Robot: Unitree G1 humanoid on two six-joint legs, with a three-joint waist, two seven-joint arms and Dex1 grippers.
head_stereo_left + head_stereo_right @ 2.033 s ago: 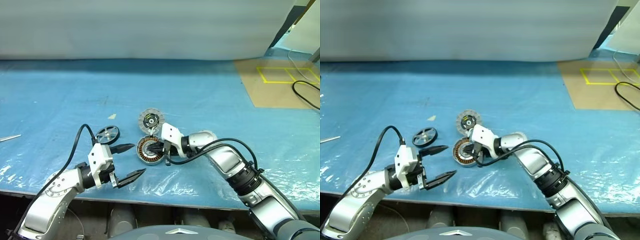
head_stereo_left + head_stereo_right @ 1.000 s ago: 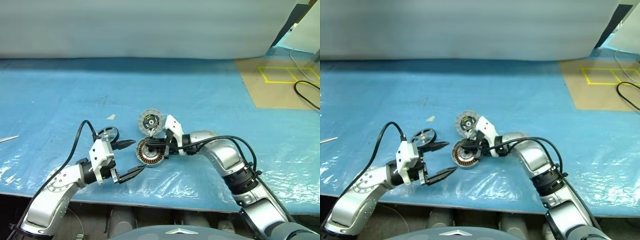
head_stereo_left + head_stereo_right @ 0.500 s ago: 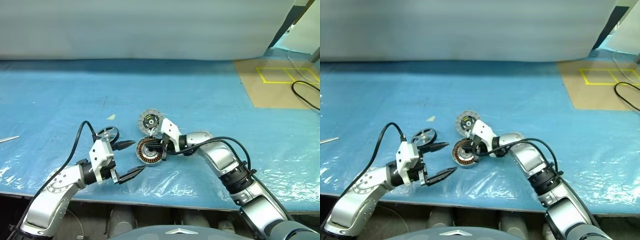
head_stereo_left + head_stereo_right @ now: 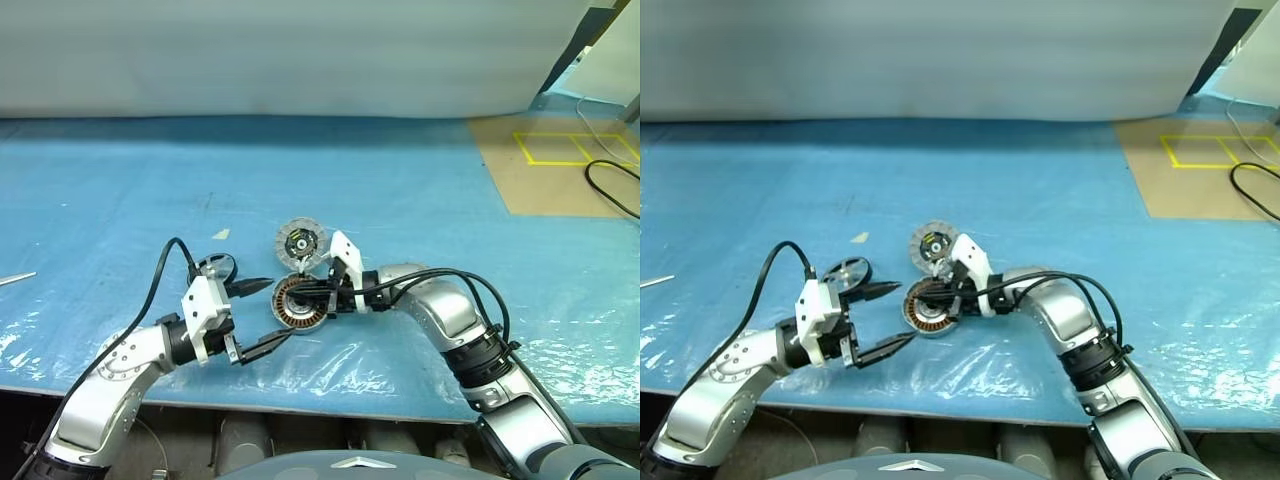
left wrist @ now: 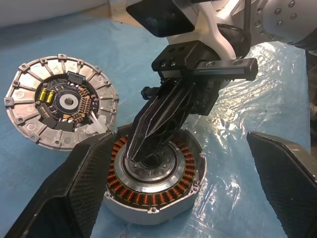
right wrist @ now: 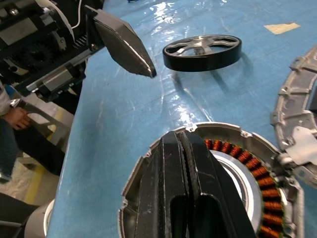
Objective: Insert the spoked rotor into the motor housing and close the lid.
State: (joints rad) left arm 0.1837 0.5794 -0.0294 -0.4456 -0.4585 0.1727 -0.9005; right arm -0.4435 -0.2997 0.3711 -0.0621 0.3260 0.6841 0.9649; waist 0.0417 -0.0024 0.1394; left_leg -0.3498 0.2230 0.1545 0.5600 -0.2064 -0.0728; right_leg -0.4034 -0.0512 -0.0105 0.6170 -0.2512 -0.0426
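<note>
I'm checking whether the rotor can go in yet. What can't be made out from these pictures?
- Motor housing centre hub: in the left wrist view the shut right gripper covers it; contact unclear.
- Lid: cut off by the right wrist view's edge.
- Spoked rotor: in the left eye view the left gripper part hides it.

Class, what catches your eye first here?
The motor housing on the blue table, copper windings exposed, with the shut right claw poking into its silver hub. The lid lies beside it, segmented face up, and the open left claw hovers near the spoked rotor.
</note>
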